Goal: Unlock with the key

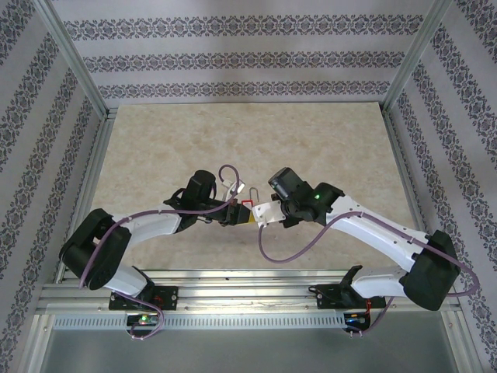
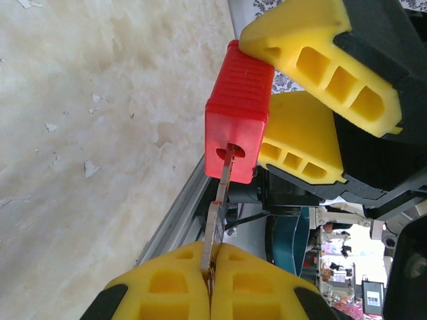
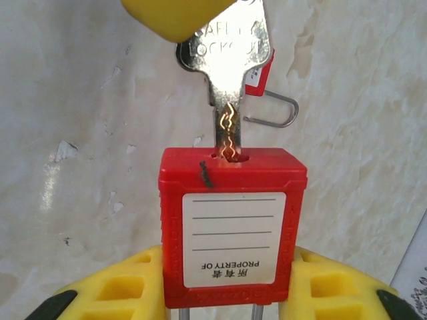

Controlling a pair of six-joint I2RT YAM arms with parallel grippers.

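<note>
**Operator:** Where is the lock right now?

**Spotter:** Your right gripper (image 3: 230, 290) has the red padlock (image 3: 230, 220) pinched by its two narrow sides, low in the middle of the right wrist view. Its label (image 3: 233, 230) faces the camera. It looks to be held clear of the table (image 3: 80, 100). In the top view it sits at the centre, between your two wrists.

**Operator:** And the key?

**Spotter:** Your left gripper (image 2: 210, 270) is closed flat on the head of the key (image 2: 215, 220), at the bottom of the left wrist view. The blade runs up into the keyhole (image 2: 233, 152) on the padlock's end face. Part of the blade shows outside, so I judge it is not fully home.

**Operator:** How will they handle?

**Spotter:** Both are rigid. The padlock body looks like hard, smooth plastic. It is probably light and likely to slip or twist between the pads when you turn, so you want a firm squeeze there. The key is thin metal. Hold it by the flat head, as you do now, never by the blade. Turn it about the blade's own line, or it may bind or bend.

**Operator:** Any containers to mind?

**Spotter:** The keyhole is the one thing here holding anything, and that is the key's tip. A second red padlock lies on the table behind the key head, in the upper middle of the right wrist view. Keep clear of it as you turn.
</note>
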